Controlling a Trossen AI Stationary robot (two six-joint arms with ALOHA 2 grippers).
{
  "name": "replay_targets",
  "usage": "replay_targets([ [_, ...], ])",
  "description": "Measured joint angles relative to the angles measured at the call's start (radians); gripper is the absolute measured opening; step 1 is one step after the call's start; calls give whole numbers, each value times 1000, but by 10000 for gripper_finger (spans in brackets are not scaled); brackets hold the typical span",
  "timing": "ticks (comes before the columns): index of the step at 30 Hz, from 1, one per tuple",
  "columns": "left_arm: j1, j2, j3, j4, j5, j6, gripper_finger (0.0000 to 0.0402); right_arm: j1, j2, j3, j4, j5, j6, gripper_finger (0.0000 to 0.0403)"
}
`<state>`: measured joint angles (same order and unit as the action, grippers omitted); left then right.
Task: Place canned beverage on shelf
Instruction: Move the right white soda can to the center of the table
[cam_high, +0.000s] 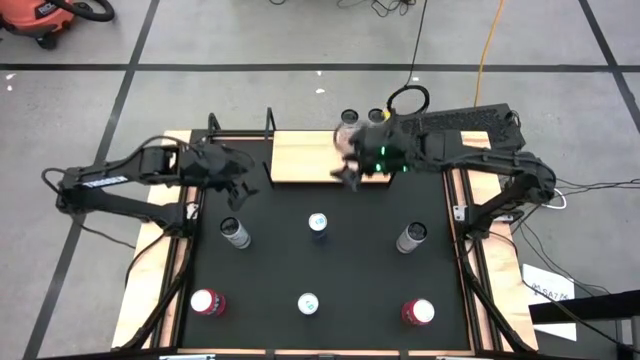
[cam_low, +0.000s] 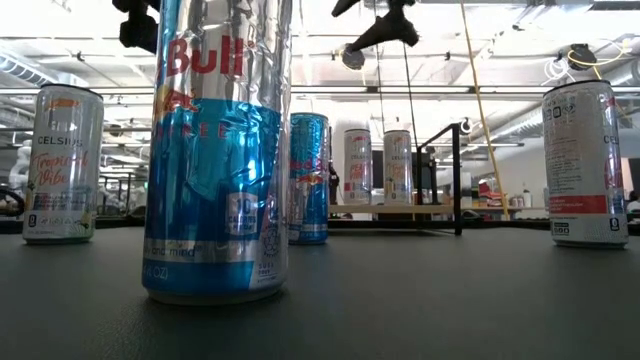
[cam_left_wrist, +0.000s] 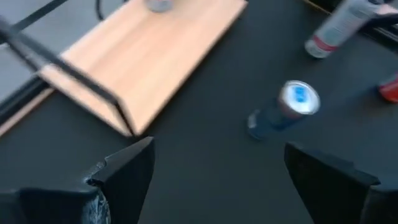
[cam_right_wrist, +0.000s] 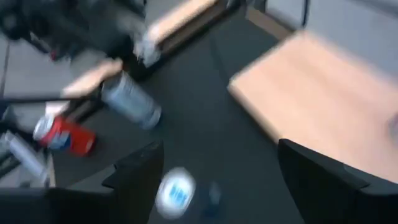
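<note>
Two cans (cam_high: 362, 119) already stand on the shelf (cam_high: 303, 156), upper middle of the frame. My right claw (cam_high: 352, 172) hovers spread and empty at its front edge; the left claw (cam_high: 243, 185) waits spread too. Next (I judge) I fetch the blue can (cam_high: 318, 223).

Black mat (cam_high: 350, 270), pale wood shelf (cam_high: 300, 157) with black side brackets, blue-and-silver can (cam_low: 218, 150) with red lettering, white can (cam_low: 62, 165) with orange script, two white-topped red cans at five (cam_high: 418, 312) and seven o'clock (cam_high: 207, 302), yellow cable (cam_high: 487, 50).
</note>
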<state>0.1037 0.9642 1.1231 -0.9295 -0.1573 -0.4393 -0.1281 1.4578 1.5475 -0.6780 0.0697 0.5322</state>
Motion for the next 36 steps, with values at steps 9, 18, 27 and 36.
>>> replay_targets([
  [9,-133,42,-119,428,7,61,357,239,-8,0,-421,117,349,299],
  [18,-139,141,-118,545,7,137,357,321,-47,0,-875,40,465,299],
  [27,-147,266,-118,685,76,158,357,372,-99,-3,-891,-21,29,299],
  [36,-197,295,-117,798,22,158,357,369,-126,-99,-893,-76,-384,299],
])
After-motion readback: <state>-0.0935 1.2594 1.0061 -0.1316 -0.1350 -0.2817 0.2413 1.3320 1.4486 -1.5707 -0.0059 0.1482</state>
